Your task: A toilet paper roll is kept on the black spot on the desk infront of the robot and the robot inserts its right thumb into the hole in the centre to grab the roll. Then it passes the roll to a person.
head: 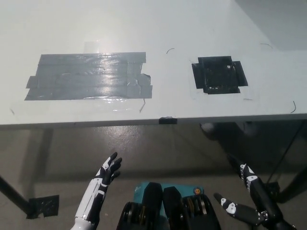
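Observation:
The black taped spot (219, 74) lies on the white desk (158, 43) at the right, with nothing standing on it. No toilet paper roll shows anywhere in the head view. My black right hand (249, 199) hangs low at the bottom right, below the desk's front edge, open with fingers spread and holding nothing. My white left hand (103, 179) rests at the lower left, also below the desk edge, open and empty. A person's shoes are in view under the desk.
A large patch of grey tape (88, 76) covers the desk's left half. A small dark tab (167, 120) sits on the front edge. Table legs (14, 196) and cables (288, 143) stand on the floor below.

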Robot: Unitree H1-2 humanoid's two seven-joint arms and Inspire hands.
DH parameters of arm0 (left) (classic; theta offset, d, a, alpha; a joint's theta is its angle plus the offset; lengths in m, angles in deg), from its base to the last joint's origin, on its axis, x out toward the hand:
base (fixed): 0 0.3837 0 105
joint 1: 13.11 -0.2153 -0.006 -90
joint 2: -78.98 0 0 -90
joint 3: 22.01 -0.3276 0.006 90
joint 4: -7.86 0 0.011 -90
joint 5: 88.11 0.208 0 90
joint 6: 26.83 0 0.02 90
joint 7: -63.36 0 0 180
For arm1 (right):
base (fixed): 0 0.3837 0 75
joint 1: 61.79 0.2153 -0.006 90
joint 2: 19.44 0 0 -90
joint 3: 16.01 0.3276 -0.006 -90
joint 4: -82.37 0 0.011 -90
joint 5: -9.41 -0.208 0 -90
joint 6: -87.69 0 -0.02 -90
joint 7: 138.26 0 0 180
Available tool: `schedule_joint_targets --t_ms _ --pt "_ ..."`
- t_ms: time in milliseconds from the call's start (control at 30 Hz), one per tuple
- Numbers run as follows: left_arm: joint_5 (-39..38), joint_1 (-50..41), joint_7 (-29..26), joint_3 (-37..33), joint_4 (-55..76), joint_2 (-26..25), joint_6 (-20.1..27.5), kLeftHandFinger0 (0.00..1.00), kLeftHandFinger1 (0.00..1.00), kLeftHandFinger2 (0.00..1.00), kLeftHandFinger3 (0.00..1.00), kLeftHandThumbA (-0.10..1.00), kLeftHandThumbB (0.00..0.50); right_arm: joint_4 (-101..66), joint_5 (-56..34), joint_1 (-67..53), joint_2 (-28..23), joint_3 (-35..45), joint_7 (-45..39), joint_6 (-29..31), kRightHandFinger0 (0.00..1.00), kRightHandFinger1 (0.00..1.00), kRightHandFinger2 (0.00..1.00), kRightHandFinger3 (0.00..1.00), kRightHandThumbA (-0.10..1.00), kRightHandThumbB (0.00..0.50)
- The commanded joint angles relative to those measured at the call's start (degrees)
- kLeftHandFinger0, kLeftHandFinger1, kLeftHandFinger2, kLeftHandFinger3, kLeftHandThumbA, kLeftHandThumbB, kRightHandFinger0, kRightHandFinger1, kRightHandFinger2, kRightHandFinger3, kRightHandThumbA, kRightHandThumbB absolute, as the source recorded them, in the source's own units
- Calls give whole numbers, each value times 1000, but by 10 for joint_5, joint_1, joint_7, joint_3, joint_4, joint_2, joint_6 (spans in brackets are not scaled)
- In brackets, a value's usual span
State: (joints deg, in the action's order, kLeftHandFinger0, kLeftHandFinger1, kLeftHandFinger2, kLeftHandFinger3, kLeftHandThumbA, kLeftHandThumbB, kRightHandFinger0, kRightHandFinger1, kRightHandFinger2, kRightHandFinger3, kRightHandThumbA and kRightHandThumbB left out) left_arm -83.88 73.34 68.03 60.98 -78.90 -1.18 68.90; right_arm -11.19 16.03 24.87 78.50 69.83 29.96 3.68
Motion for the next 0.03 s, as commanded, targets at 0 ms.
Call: schedule_joint_targets --t_ms 0 --pt "3 9 2 2 16 -2 23 1000 1000 1000 1000 1000 219 -13 -2 18 -4 -1 8 16 1000 1000 1000 1000 679 297"
